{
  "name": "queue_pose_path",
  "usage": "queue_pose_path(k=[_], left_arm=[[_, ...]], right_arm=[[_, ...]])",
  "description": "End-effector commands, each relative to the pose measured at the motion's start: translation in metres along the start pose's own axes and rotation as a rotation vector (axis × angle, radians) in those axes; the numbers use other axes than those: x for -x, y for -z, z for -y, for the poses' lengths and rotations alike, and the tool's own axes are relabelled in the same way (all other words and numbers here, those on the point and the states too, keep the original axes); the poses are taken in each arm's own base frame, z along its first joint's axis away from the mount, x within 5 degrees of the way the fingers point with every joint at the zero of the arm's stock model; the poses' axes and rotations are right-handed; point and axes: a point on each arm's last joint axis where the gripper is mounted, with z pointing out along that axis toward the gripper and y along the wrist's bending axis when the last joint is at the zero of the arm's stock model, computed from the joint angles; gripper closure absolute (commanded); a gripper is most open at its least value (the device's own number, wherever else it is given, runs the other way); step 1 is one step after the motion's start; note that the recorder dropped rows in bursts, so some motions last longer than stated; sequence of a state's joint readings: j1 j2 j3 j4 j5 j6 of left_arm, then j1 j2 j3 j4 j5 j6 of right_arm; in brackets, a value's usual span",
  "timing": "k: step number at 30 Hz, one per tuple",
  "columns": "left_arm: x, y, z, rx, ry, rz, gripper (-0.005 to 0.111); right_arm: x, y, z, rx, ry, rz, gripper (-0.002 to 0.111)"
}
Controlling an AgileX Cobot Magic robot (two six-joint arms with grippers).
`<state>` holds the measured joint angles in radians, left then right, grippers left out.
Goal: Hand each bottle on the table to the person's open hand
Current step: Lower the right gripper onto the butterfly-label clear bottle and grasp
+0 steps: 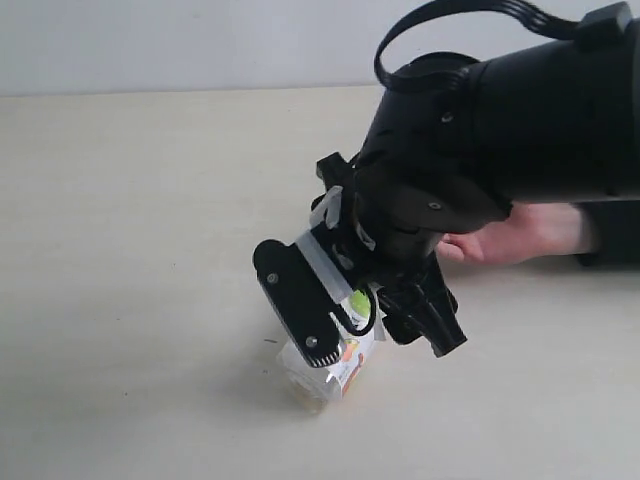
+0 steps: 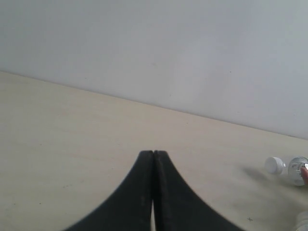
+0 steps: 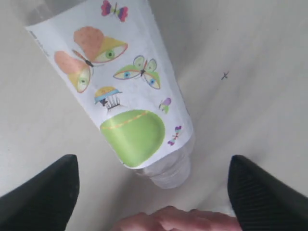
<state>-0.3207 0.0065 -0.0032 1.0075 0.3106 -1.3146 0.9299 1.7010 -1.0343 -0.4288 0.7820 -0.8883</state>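
Right end effector (image 3: 153, 158): mine, fingers wide apart, straddling the first bottle and touching neither flank.
Butterfly-label bottle (image 3: 122, 91): on the counter (image 1: 130, 250), directly between those fingers. Its long axis runs along my reach, so closing should catch it across its width.
Person's open hand (image 1: 510, 235): just behind my right arm, the nearer one.
Left end effector (image 2: 153, 159): pressed together, empty.
Second bottle (image 2: 288, 169): on its side, well ahead.

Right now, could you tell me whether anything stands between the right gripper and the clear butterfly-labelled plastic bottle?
Nothing visible does. The right gripper is open with a black finger on each side of the clear plastic bottle with the butterfly label, and pale beige tabletop shows in the gaps.
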Motion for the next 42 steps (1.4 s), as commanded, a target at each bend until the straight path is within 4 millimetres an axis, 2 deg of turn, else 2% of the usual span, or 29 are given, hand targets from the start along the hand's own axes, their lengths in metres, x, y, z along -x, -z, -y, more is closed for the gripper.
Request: queue_pose_path(k=[1, 13, 25, 27, 28, 35, 42], left_arm=[[-0.001, 0.000, -0.001, 0.003, -0.003, 0.004, 0.107], [-0.001, 0.000, -0.001, 0.003, -0.003, 0.004, 0.107], [-0.001, 0.000, -0.001, 0.003, -0.003, 0.004, 0.107], [-0.001, 0.000, -0.001, 0.003, -0.003, 0.004, 0.107], [-0.001, 0.000, -0.001, 0.003, -0.003, 0.004, 0.107], [-0.001, 0.000, -0.001, 0.003, -0.003, 0.004, 0.107], [-0.001, 0.000, -0.001, 0.003, -0.003, 0.004, 0.107]], right_arm=[[0.009, -0.006, 0.003, -0.026, 0.115, 0.019, 0.028], [0.015, -0.029, 0.000, 0.029, 0.232, 0.008, 0.028], [0.024, -0.056, -0.005, 0.076, 0.253, 0.009, 0.031], [0.024, -0.058, -0.006, 0.083, 0.251, 0.008, 0.039], [0.024, -0.058, -0.007, 0.087, 0.252, 0.005, 0.047], [0.024, -0.057, -0.004, 0.059, 0.265, 0.010, 0.109], [0.027, -0.043, 0.009, -0.085, 0.279, 0.074, 0.108]])
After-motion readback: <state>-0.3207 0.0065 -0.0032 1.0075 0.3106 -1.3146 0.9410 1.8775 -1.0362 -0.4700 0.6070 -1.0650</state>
